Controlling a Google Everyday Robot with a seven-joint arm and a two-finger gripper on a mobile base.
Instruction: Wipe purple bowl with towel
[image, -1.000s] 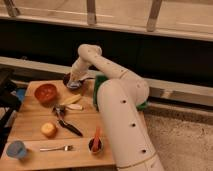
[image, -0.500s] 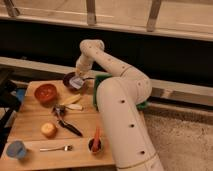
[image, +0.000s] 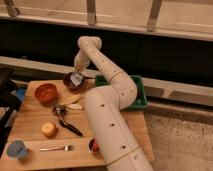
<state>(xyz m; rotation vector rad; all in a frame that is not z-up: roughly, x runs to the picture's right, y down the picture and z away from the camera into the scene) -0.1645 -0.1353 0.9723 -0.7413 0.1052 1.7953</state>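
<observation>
Sitting at the table's (image: 30, 145) far edge, the purple bowl (image: 70, 81) is under the towel (image: 76, 79), held up by the gripper (image: 78, 75), which grips the cloth. Left of the gripper sits the round orange-red bowl (image: 45, 92); right, a green bin (image: 139, 95).

Orange-red bowl (image: 45, 92): back left of the wooden table (image: 30, 150).
Yellow-orange fruit (image: 48, 129): left of centre, apart from the rest.
Black-handled tool (image: 66, 121): diagonal, mid-table.
Fork (image: 56, 148): flat near the front edge.
Blue cup (image: 16, 149): front left corner.
Green bin (image: 138, 92): right of the table.
Pale object (image: 74, 103): possibly a banana, behind the tool.
</observation>
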